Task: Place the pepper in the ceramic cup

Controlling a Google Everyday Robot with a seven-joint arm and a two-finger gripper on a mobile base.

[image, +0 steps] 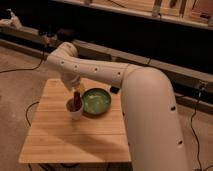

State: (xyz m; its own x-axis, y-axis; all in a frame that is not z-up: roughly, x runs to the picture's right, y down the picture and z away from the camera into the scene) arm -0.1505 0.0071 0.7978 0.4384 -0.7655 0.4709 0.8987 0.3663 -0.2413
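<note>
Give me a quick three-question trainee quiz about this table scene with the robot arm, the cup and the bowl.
1. True or false: the green bowl sits to the camera's left of the ceramic cup.
2. Where is the gripper? A) over the ceramic cup B) over the green bowl C) off the wooden table
3. Fill in: the dark-red pepper stands upright at the cup's ____.

Key: 1 false, the bowl is on the cup's right in the camera view. 2 A. 3 mouth.
</note>
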